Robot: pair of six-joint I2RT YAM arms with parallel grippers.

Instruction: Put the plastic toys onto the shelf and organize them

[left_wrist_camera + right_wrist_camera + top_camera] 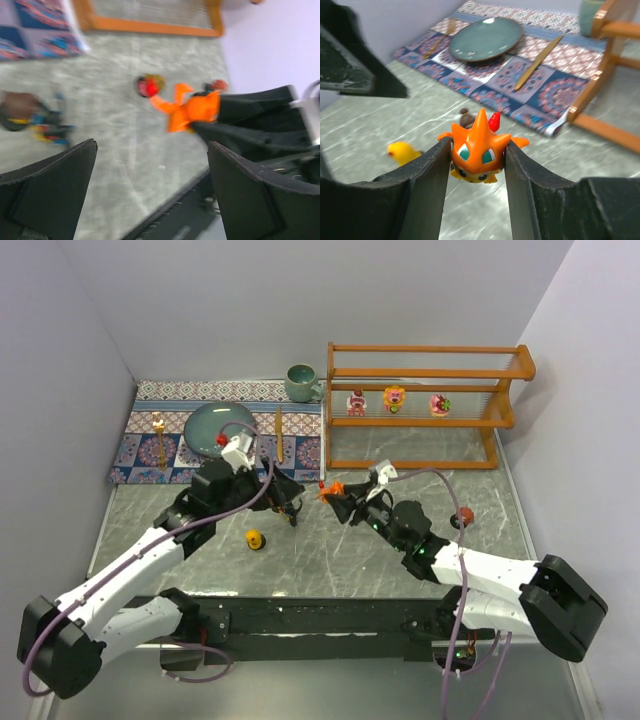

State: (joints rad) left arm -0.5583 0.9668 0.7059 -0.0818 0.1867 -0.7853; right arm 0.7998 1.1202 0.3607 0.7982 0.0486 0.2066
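My right gripper (340, 498) (476, 159) is shut on an orange spiky toy (329, 489) (480, 146), held above the grey table's middle. That toy (192, 110) also shows in the left wrist view, between the right gripper's dark fingers. My left gripper (287, 504) (152, 170) hangs open and empty just left of it, over the table. A yellow toy (255, 539) (402, 151) lies near the front. A brown toy (467, 119) (27, 115) and a red one (148, 86) sit on the table. The wooden shelf (425, 420) stands at the back right, with three toys (394, 398) on its middle tier.
A patterned mat (150, 455) at the back left carries a teal plate (215, 427) (485, 39), wooden utensils (279, 435) (540, 60) and a teal mug (300, 382). A small red toy (464, 517) sits at the right. Walls close in on both sides.
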